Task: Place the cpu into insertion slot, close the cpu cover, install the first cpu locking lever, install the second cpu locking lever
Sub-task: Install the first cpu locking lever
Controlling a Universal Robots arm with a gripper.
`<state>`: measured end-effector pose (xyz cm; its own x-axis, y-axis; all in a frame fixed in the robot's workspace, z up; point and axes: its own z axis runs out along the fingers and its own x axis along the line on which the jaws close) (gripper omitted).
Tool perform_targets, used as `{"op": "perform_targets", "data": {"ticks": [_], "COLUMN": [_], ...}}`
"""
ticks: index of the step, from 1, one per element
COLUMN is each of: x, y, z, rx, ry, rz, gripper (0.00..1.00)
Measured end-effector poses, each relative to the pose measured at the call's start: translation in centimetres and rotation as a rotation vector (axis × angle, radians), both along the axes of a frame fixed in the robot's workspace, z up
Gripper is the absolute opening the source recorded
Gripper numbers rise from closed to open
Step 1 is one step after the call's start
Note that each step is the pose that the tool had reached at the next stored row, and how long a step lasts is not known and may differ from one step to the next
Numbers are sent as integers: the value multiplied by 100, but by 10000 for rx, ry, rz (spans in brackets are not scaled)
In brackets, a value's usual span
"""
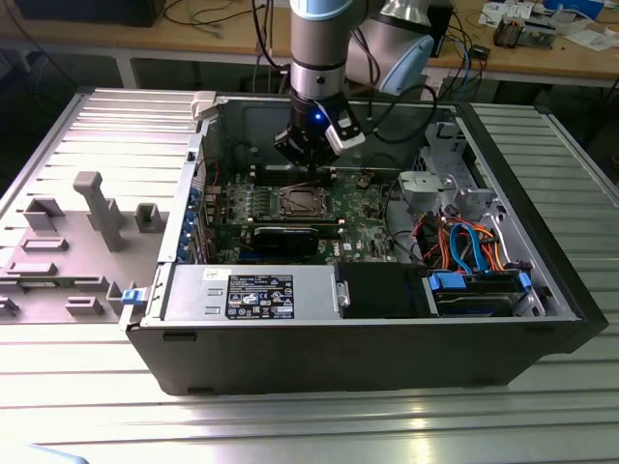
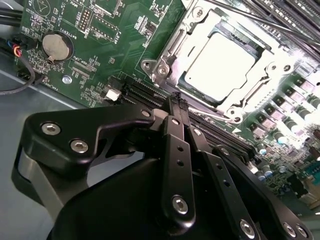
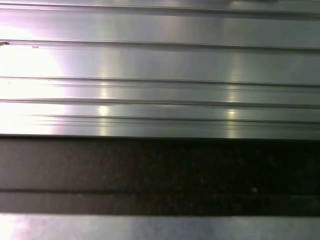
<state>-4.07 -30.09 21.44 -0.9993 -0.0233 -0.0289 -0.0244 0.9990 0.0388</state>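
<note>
Gripper (image 2: 179, 102) hovers over the motherboard (image 2: 125, 45), fingers together, empty | cpu (image 2: 220, 57) sits in the insertion slot (image 2: 167, 52), cover (image 2: 260, 82) down over it | open computer case (image 1: 368, 348) on ribbed metal table (image 1: 87, 406)

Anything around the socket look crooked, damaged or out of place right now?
Nothing stands out. In the second wrist view the cpu lies flat and square in the insertion slot, framed evenly by the cpu cover. The gripper sits just short of it, jaws together, holding nothing.

Exterior view overlooks the open computer case (image 1: 387, 338) — second wrist view close.
</note>
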Motion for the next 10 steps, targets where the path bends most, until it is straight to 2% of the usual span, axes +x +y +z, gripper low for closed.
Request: {"op": "perform_targets", "data": {"ticks": [10], "x": [30], "y": [0], "z": [-90], "rx": [0], "ry": [0], "rz": [0], "gripper": [11]}}
